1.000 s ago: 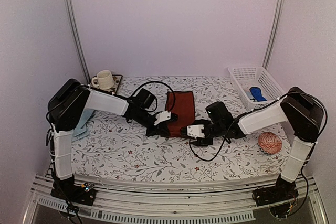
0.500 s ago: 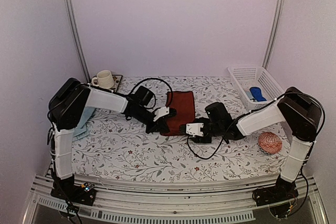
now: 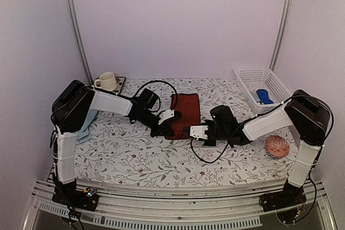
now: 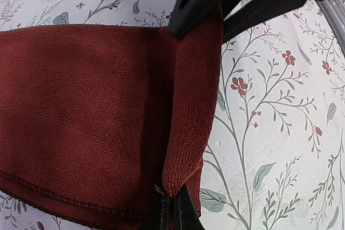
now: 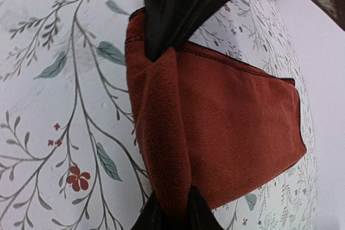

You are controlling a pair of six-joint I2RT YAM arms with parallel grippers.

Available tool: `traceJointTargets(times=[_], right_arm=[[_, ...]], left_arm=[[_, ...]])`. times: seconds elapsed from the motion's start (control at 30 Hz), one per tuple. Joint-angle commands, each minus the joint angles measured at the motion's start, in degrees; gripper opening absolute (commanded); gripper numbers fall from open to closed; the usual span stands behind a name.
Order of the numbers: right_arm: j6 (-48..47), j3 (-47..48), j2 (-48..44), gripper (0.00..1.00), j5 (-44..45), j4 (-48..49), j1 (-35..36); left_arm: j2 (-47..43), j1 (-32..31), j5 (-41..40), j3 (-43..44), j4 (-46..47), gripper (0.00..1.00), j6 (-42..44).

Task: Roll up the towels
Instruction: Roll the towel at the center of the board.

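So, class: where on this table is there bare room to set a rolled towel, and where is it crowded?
Bare: the table's front strip between the arm bases, and the patch between red towel and basket. Crowded: the centre, where left end effector and right end effector pinch that towel.

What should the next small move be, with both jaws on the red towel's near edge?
Probably roll both pinched corners a little over the red towel toward its far edge, moving together. The left jaws and right jaws are each shut on its near edge, which is folded into a first lip; most of the cloth lies flat.
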Motion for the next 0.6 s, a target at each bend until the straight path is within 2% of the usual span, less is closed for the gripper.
traceJointTargets(times=[0.0, 0.1, 0.23, 0.37, 0.57], right_arm=[[1.1, 0.0, 0.4, 0.09, -1.0, -0.1, 0.4], [1.6, 0.5, 0.1, 0.03, -1.5, -2.3, 0.3], [2.7, 1.0, -0.2, 0.02, -2.6, -5.9, 0.2], [4.2, 3.1, 0.1, 0.02, -3.8, -9.8, -0.5], [8.8, 7.9, 1.1, 0.02, -7.1, -16.4, -3.5]], left_arm=[[1.2, 0.5, 0.1, 0.7, 0.1, 0.02, -0.4], [0.5, 0.5, -2.7, 0.2, 0.6, 0.13, -0.2], [-1.4, 0.7, -6.4, -1.2, 2.0, 0.32, 0.5], [-3.4, 0.9, -8.4, -2.0, 2.7, 0.46, 1.1], [-4.6, 0.9, -9.6, -1.8, 2.3, 0.54, 1.8]])
